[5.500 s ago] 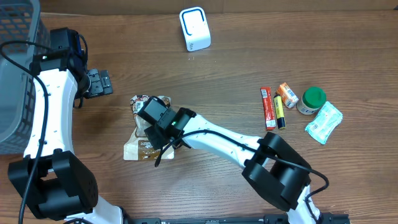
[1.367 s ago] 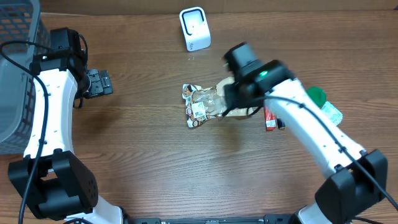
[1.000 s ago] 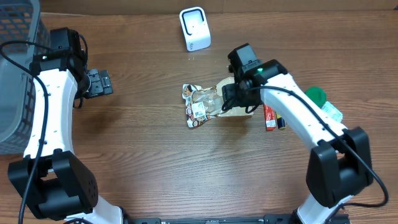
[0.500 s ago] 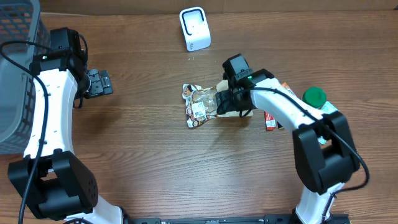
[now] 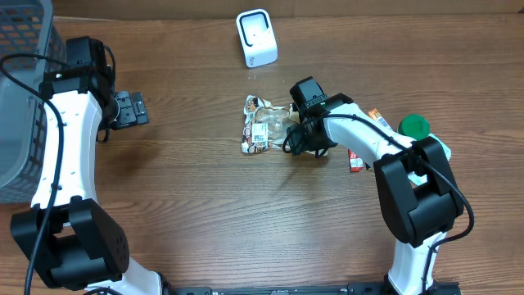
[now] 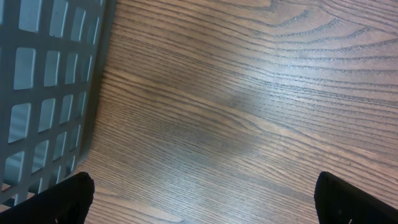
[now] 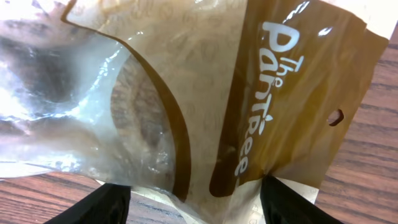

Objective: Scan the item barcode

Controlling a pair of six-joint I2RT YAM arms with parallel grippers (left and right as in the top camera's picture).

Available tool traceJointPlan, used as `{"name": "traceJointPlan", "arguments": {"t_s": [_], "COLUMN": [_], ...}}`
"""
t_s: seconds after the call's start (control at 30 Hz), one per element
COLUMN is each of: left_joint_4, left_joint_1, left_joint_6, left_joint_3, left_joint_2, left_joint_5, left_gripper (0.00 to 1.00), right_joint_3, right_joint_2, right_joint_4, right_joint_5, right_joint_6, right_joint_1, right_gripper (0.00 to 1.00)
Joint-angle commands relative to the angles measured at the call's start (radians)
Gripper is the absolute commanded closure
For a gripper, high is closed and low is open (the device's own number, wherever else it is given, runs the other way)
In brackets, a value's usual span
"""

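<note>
The item is a brown and clear snack bag (image 5: 262, 124) with a white label, lying mid-table and bunched up. It fills the right wrist view (image 7: 186, 106), printed "The Pantree". My right gripper (image 5: 298, 136) is at the bag's right end, and its fingers (image 7: 107, 205) stand on both sides of the bag's lower edge, still part open. The white scanner (image 5: 256, 38) stands at the back centre, apart from the bag. My left gripper (image 5: 131, 109) is open over bare wood at the left (image 6: 202, 199), holding nothing.
A grey basket (image 5: 20, 98) stands at the left edge, its wall close to the left gripper (image 6: 43, 81). At the right lie a red stick pack (image 5: 352, 143), an orange pack (image 5: 378, 124), a green-lidded jar (image 5: 409, 131) and a teal packet (image 5: 427, 161).
The right gripper has moved over to the bag's right end, and the bag has bunched up and turned, its label shifting toward the back. The left arm has stayed still.
</note>
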Motion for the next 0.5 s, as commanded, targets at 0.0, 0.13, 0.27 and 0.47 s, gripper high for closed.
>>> {"name": "traceJointPlan", "arguments": {"t_s": [0.0,0.13,0.27,0.47], "left_joint_4": [0.001,0.001,0.001,0.001], "left_joint_1": [-0.007,-0.007,-0.008,-0.006], "left_joint_6": [0.018,0.018,0.018,0.018], "left_joint_3": [0.002,0.002,0.002,0.002], "left_joint_2": [0.000,0.000,0.000,0.000], "left_joint_5": [0.002,0.002,0.002,0.002], "left_gripper": [0.00,0.00,0.00,0.00], "right_joint_3": [0.008,0.032,0.031,0.031], "right_joint_2": [-0.033,-0.118,-0.148,-0.096], "right_joint_4": [-0.034,-0.051,-0.014,0.030], "right_joint_5": [-0.021,-0.019,-0.016,0.019], "right_joint_6": [0.002,0.002,0.005,0.004], "right_joint_1": [0.000,0.000,0.000,0.000], "right_gripper": [0.29,0.27,0.24,0.24]}}
